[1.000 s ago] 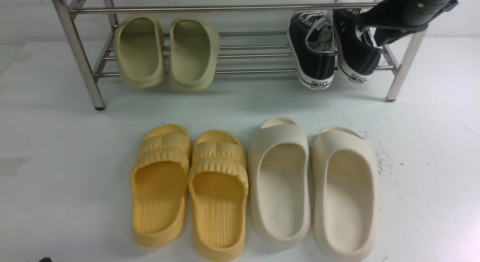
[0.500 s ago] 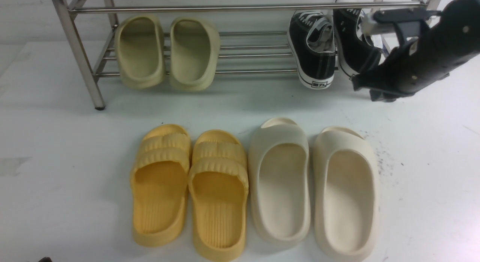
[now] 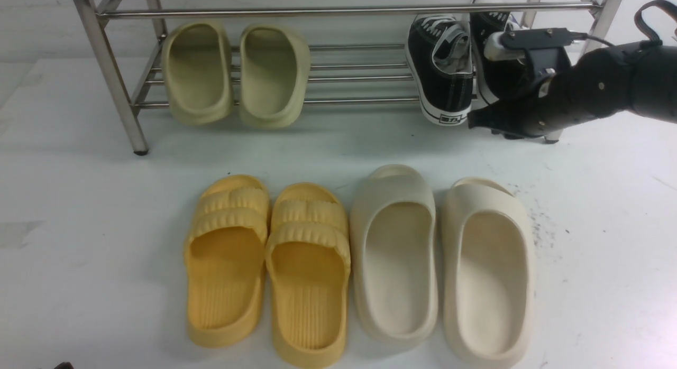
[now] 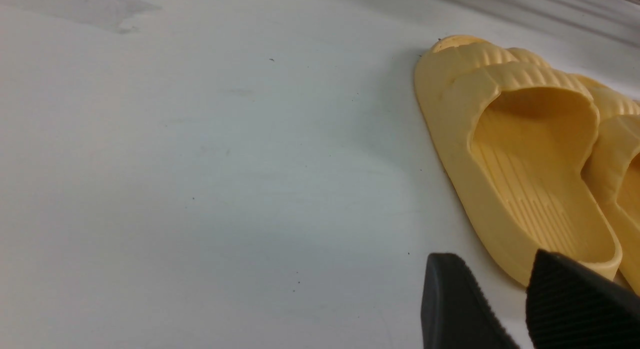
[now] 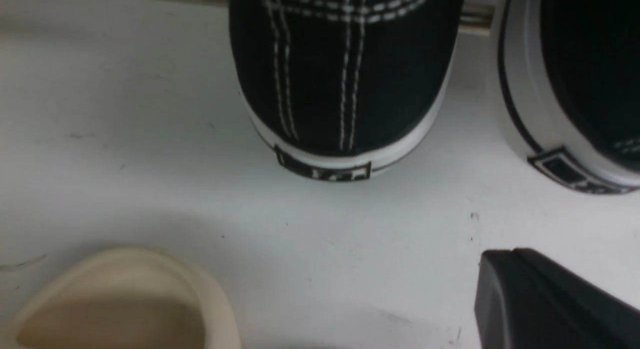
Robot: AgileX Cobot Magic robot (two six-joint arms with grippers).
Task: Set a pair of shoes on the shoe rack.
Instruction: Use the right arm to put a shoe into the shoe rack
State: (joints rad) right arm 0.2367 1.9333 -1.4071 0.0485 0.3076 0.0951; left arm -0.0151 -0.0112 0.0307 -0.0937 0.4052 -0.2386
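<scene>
**Sneakers racked: as I judged it, the job was getting the right claw clear.**
The black canvas sneakers (image 3: 441, 67) sat side by side on the steel shoe rack's (image 3: 359, 12) lower bars, with their labelled heels overhanging just beyond the right claw (image 3: 477, 120). Its jaws were pressed together on nothing. I reckoned the clean way out was straight back from those heels, without swinging the wrist into the rack leg behind it. The right forearm lay low and almost level across the rack's front, hiding one heel. The left claw (image 4: 492, 269) hung spread and empty above the table, with a yellow ribbed slipper (image 4: 520, 154) just past its tips.
</scene>
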